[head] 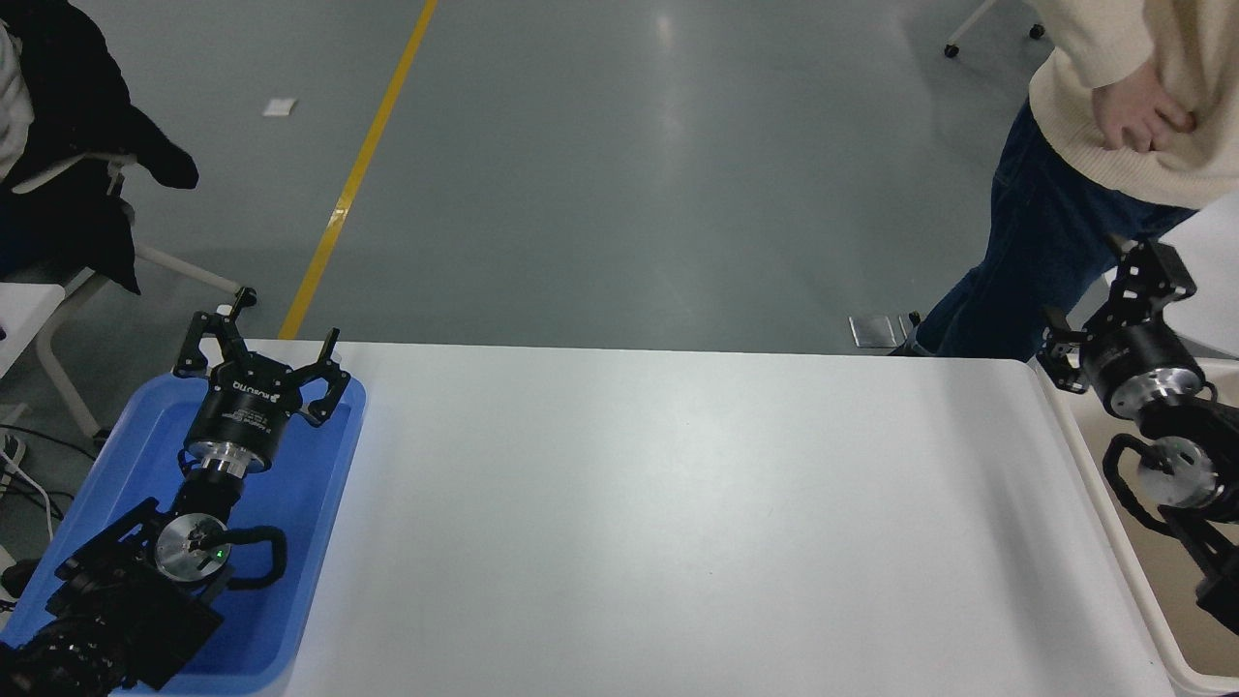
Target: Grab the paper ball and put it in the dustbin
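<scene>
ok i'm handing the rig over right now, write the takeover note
Left gripper: parked over the blue tray, jaws open, empty.
Right gripper: above the dustbin's far left corner; jaws open, nothing seen in it.
Paper ball: not visible on the table or in the part of the dustbin in view.
Done: unconfirmed.
Left: find the ball and check the dustbin.

Robot lab or industrial test hall.
Grey sealed floor [600,174] with a yellow lane line [358,169], white table [678,523], two black robot arms, a person [1094,184] standing by.
</scene>
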Controlling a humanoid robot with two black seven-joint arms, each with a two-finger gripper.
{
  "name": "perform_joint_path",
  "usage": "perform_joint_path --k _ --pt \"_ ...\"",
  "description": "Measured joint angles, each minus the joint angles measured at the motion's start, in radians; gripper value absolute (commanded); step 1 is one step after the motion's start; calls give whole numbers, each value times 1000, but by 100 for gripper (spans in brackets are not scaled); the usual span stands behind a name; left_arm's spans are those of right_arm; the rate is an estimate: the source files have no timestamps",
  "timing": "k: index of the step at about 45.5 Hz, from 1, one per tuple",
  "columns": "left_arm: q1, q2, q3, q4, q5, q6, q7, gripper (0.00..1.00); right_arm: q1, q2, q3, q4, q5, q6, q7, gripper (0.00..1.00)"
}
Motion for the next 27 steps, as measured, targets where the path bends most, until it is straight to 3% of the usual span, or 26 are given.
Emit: perform_joint_path --k 4,10,27 --pt "0 0 0 0 0 0 0 100 -22 48 16 7 -16 16 62 100" --pt "0 0 0 0 0 0 0 100 -46 107 27 13 -35 25 118 100" --pt "0 0 0 0 0 0 0 100 -91 182 32 12 -50 18 174 100"
